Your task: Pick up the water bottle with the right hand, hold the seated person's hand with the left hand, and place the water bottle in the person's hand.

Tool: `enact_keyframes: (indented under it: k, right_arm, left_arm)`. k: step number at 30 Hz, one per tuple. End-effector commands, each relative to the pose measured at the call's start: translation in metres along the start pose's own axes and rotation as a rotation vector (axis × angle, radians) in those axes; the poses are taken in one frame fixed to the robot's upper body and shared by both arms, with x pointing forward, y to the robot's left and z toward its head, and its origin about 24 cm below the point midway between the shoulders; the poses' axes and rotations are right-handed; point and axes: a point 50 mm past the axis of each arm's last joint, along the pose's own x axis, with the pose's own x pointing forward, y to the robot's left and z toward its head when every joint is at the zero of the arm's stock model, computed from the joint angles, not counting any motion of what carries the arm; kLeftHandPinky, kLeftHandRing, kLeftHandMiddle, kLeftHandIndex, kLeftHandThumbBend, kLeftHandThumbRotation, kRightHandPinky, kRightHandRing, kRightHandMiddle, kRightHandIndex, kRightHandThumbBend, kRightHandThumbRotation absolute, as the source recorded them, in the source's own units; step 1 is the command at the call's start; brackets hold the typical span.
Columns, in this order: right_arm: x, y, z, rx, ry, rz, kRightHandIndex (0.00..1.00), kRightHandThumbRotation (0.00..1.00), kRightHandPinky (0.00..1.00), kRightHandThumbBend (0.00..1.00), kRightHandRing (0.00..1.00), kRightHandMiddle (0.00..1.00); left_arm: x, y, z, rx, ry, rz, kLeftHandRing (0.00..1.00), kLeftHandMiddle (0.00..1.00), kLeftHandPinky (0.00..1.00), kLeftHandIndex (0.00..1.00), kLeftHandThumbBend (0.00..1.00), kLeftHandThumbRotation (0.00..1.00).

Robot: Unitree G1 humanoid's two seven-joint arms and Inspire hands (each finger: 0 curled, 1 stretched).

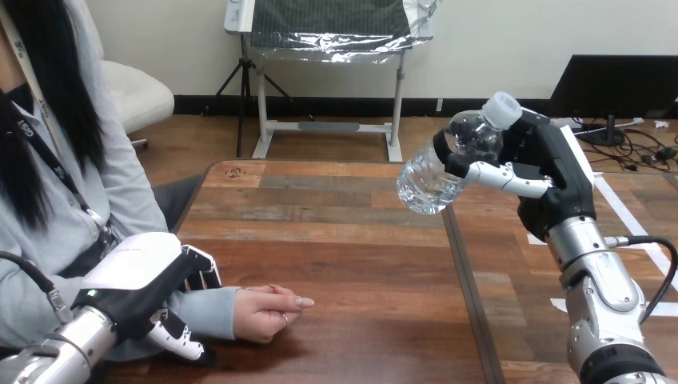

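Left hand (132, 276) clasps person's wrist (209, 312); right hand (552, 180), bottle (436, 172); plank table (352, 264).

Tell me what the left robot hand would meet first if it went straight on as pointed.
Probably the person's hand: the left robot hand, curled round the person's wrist, points right along it, and that hand lies just ahead.

On the wooden plank counter (360, 240), near its front-left corner, rests the person's hand (268, 312), fingers pointing right. Just left of it, at the left edge, the left hand (136, 280) is curled round the person's wrist. The clear plastic water bottle (448, 164) is tilted in the right hand (560, 176), raised over the counter's right half.
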Motion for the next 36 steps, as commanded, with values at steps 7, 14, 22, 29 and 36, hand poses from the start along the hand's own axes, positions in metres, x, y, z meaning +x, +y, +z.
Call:
enact_keyframes:
  k: [7,14,22,29,36]
  right_arm:
    - [0.013,-0.001,0.027,0.025,-0.137,0.011,0.43,0.00,0.29,0.94,0.34,0.41]
    - [0.013,0.001,0.028,0.031,-0.148,0.021,0.43,0.00,0.29,0.94,0.34,0.41]
    - [0.013,0.003,0.028,0.047,-0.156,0.031,0.43,0.00,0.29,0.91,0.33,0.41]
    - [0.012,0.005,0.029,0.042,-0.160,0.035,0.43,0.00,0.29,0.90,0.33,0.41]
    - [0.012,0.006,0.030,0.036,-0.169,0.038,0.43,0.00,0.28,0.89,0.33,0.41]
  left_arm:
    - [0.004,0.017,0.005,0.025,-0.056,0.025,0.39,0.42,0.41,0.45,0.98,0.00]
    - [0.004,0.021,0.007,0.023,-0.087,0.027,0.37,0.40,0.37,0.40,0.97,0.00]
    - [0.004,0.025,0.007,0.016,-0.097,0.021,0.35,0.39,0.31,0.35,0.95,0.00]
    - [0.004,0.029,0.010,0.028,-0.104,0.021,0.35,0.41,0.31,0.37,0.94,0.00]
    - [0.003,0.033,0.010,0.028,-0.100,0.015,0.35,0.41,0.30,0.37,0.93,0.00]
